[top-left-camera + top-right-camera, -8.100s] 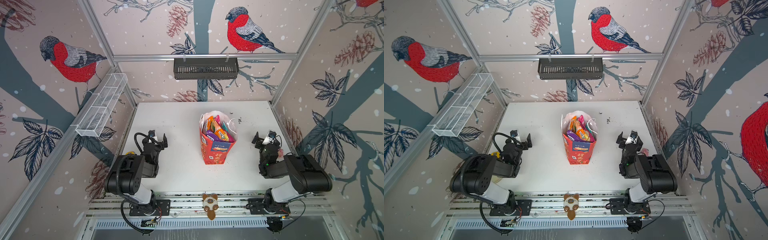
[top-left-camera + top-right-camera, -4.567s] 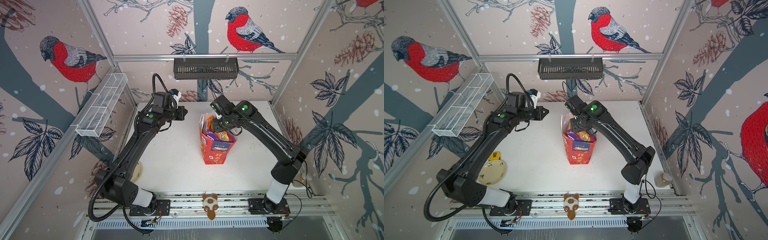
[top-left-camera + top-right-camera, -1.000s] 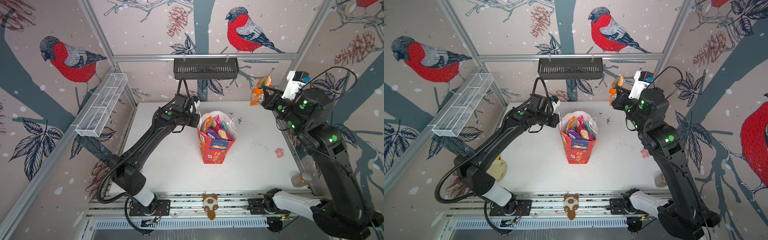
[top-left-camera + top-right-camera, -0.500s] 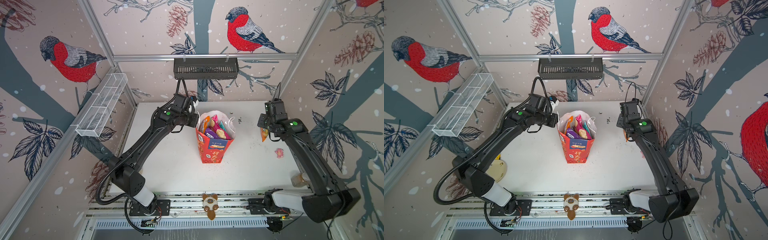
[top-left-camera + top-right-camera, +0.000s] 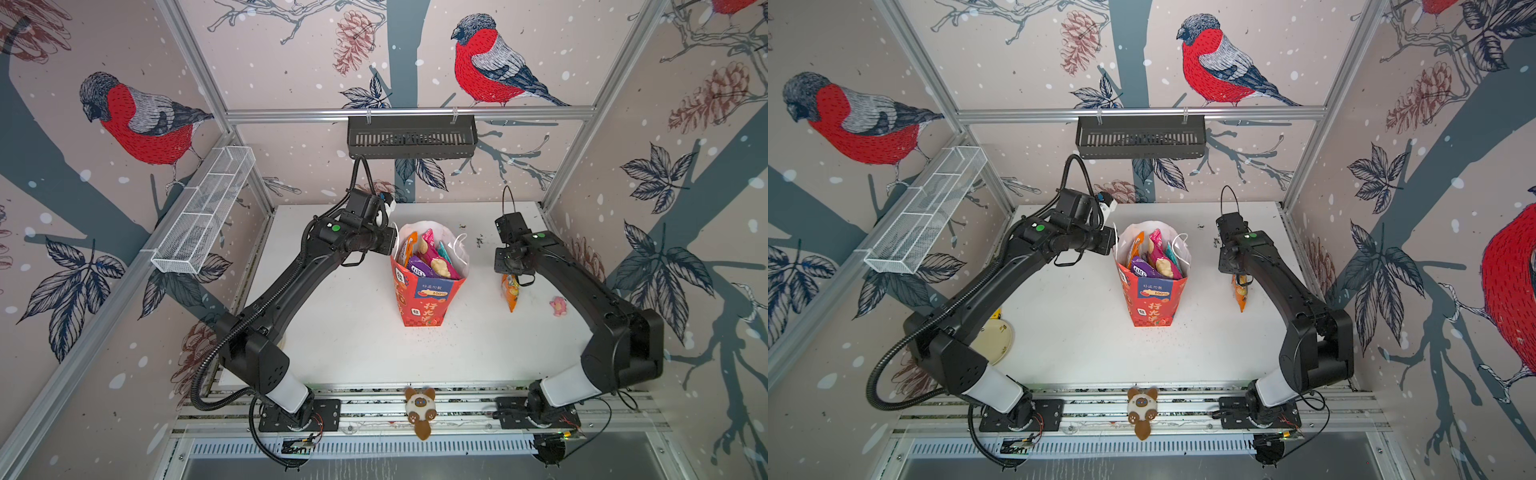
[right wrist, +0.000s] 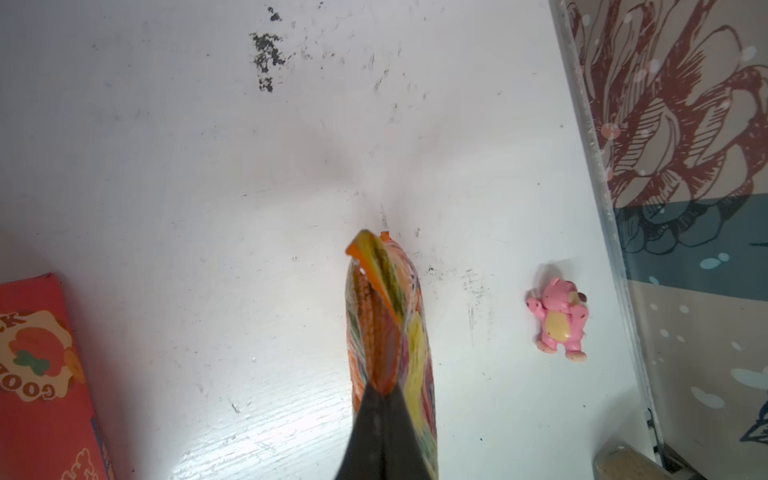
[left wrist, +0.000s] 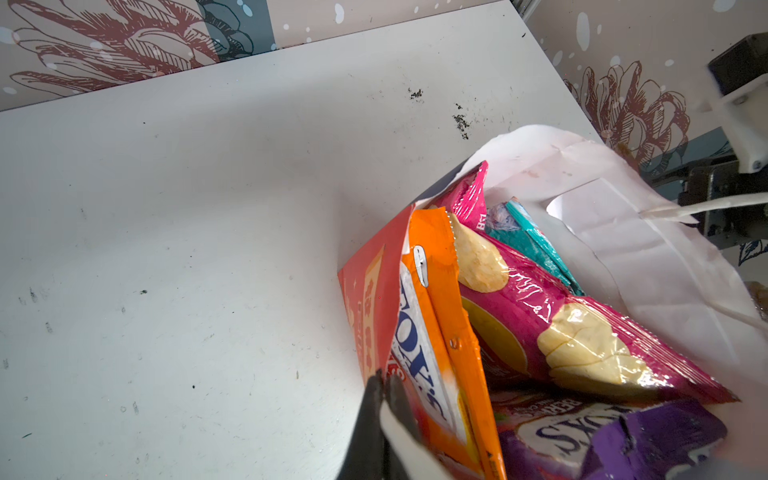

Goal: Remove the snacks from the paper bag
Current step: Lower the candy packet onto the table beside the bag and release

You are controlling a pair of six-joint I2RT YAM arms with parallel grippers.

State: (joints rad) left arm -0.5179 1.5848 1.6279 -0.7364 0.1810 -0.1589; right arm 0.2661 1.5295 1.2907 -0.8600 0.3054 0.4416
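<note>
The red paper bag (image 5: pixel 424 299) stands upright mid-table, with several snacks inside. In the left wrist view these are an orange FOX'S packet (image 7: pixel 436 316), a pink chip bag (image 7: pixel 561 332), a teal packet (image 7: pixel 532 245) and a purple one (image 7: pixel 602 440). My left gripper (image 7: pixel 384 376) is shut on the bag's left rim, seen in a top view (image 5: pixel 392 245). My right gripper (image 5: pixel 509 272) is shut on the top of another orange snack packet (image 5: pixel 511 293), which hangs just above the table to the right of the bag (image 6: pixel 386 316).
A small pink toy figure (image 5: pixel 557 305) lies near the right wall. A plush cat (image 5: pixel 420 409) sits on the front rail. A black basket (image 5: pixel 411 137) and a white wire shelf (image 5: pixel 203 212) hang on the walls. A pale plate (image 5: pixel 992 338) lies at the front left.
My right gripper has carried the orange packet from high up at the back right down to just over the table beside the bag. The left gripper keeps its hold on the bag rim.
</note>
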